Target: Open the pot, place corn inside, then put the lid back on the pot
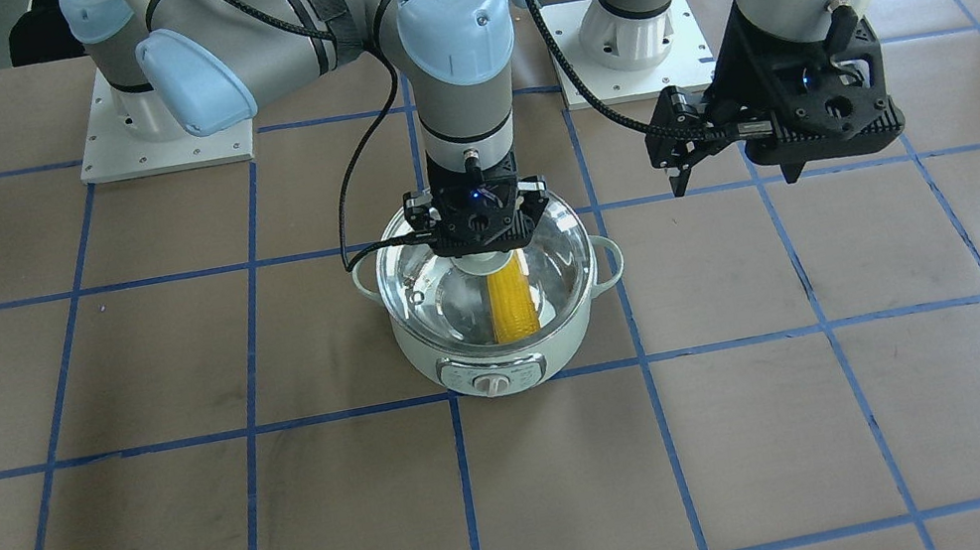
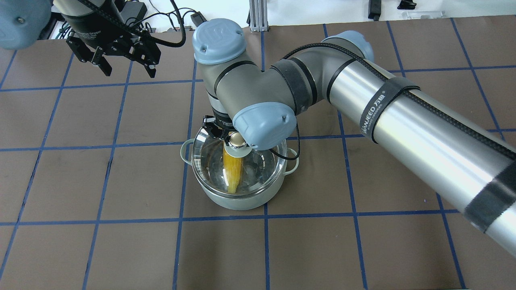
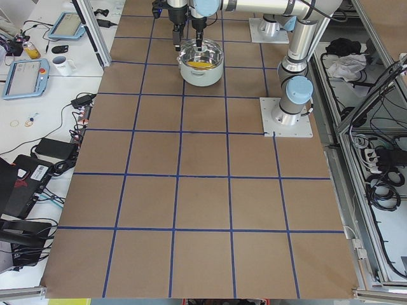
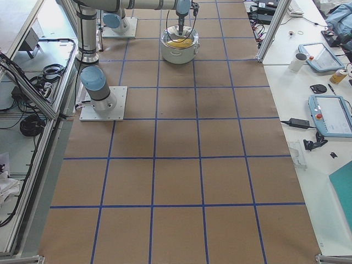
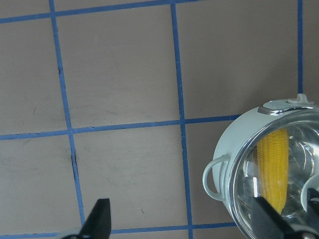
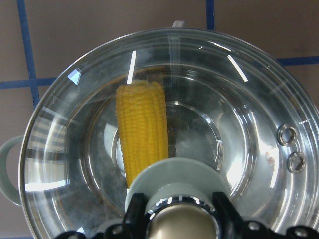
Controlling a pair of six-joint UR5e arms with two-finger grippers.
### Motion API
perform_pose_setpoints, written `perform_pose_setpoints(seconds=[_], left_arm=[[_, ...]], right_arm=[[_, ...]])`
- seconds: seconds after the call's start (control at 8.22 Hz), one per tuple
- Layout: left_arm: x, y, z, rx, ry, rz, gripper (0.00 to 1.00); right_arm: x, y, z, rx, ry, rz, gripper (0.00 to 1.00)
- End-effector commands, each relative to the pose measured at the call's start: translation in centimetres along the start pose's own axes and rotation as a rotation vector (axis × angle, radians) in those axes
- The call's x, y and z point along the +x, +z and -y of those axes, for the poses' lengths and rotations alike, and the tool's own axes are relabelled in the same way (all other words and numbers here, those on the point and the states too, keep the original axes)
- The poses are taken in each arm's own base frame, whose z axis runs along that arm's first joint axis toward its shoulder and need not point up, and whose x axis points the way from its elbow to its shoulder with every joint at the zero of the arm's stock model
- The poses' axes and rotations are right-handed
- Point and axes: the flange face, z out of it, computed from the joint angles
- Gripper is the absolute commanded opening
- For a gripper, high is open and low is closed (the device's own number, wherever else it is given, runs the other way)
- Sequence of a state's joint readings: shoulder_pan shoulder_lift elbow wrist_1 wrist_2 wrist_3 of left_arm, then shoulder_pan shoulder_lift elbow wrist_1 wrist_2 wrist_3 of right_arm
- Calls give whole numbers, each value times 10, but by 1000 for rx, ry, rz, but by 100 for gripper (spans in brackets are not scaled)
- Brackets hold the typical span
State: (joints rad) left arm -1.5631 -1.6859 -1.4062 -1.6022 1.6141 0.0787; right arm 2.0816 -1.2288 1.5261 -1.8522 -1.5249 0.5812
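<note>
The pale mint-green pot [image 1: 485,361] stands mid-table with the yellow corn [image 1: 513,306] lying inside it. The clear glass lid [image 1: 559,253] sits on the pot's rim. My right gripper [image 1: 483,234] comes straight down on the lid's knob [image 6: 174,174], its fingers [image 6: 133,215] closed against both sides of the beige-gold cap. In the right wrist view the corn [image 6: 142,129] shows through the glass. My left gripper [image 1: 735,176] is open and empty, held above the table beside the pot; in its wrist view the pot [image 5: 234,134] is at the lower right.
The brown table [image 1: 192,529] carries a blue tape grid. The arm bases [image 1: 163,136] are bolted at the robot's side. Desks with tablets and a mug [image 3: 62,63] line the far edges in the side views.
</note>
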Motion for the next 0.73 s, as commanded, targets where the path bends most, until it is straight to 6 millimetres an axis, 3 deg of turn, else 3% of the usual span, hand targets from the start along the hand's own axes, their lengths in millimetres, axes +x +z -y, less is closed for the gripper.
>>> perform_pose_setpoints(seconds=[0.0, 0.61], left_arm=[[0, 0, 0, -1, 0, 1, 100], [0, 1, 1, 0, -1, 0, 100]], right_arm=[[0, -3, -1, -3, 23, 11, 27], [-11, 1, -13, -9, -1, 7, 27]])
